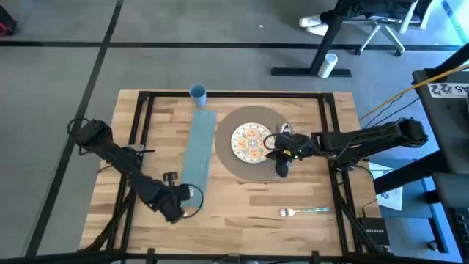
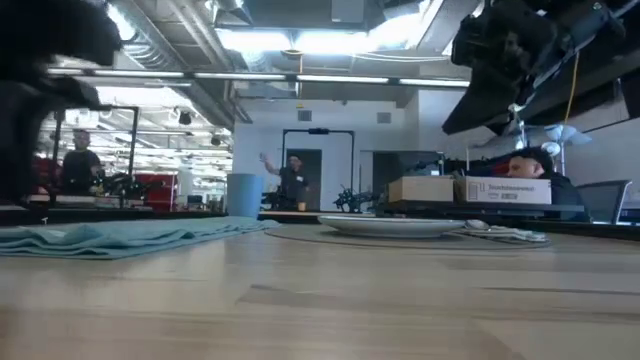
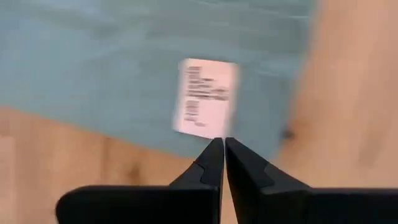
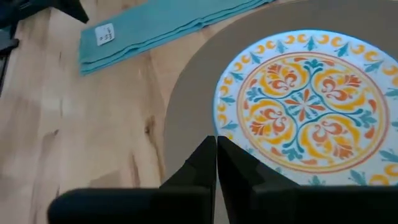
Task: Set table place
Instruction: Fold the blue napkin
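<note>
Nearest, a metal fork (image 1: 304,212) lies loose on the planked table (image 1: 242,202). Both claws are clenched empty: left gripper (image 1: 178,196) near the soft teal napkin (image 1: 198,147), right gripper (image 1: 281,170) probably over the flat round placemat (image 1: 229,163), risking nudging the glossy patterned plate (image 1: 253,142).

Two dark jointed arms here, the right arm (image 1: 366,139) showing a yellow patch, matte black tapered fingers (image 4: 202,165).
</note>
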